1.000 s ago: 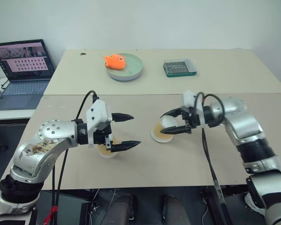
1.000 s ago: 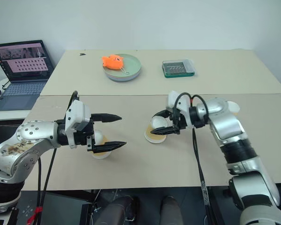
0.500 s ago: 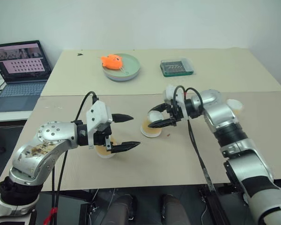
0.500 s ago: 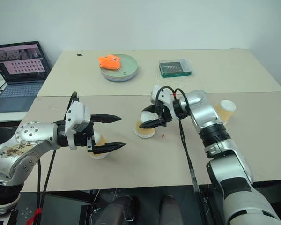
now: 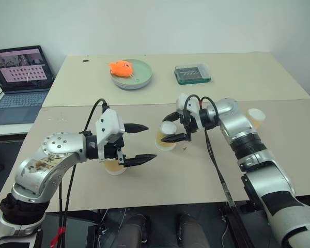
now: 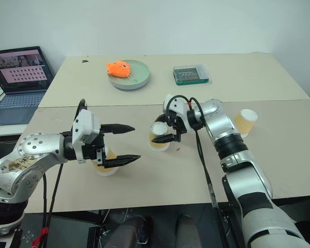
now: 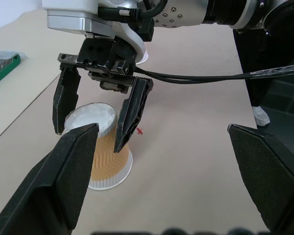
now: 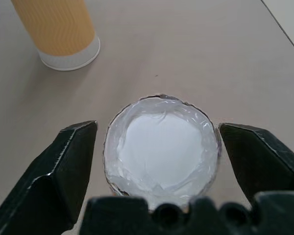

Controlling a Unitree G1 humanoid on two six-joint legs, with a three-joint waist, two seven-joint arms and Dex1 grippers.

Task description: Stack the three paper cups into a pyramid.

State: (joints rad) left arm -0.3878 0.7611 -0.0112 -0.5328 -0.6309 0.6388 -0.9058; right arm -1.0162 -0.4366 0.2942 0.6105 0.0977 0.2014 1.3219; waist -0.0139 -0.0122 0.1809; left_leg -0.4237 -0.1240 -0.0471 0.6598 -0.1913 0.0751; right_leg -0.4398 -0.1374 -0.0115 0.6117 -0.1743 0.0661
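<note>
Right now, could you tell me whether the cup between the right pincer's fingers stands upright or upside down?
Upside down: the cup rests on its wide rim, its closed white bottom facing up between the open right pincer.

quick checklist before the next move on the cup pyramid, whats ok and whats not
1. Right gripper let go of middle cup: ok, fingers apart on either side of it.
2. Middle cup upside down on the table: ok.
3. Left cup beside it for the base: not ok, a gap between them.
4. Third cup ready to fetch: ok, stands free near the table's right edge.
5. Left gripper open, holding nothing: ok.
</note>
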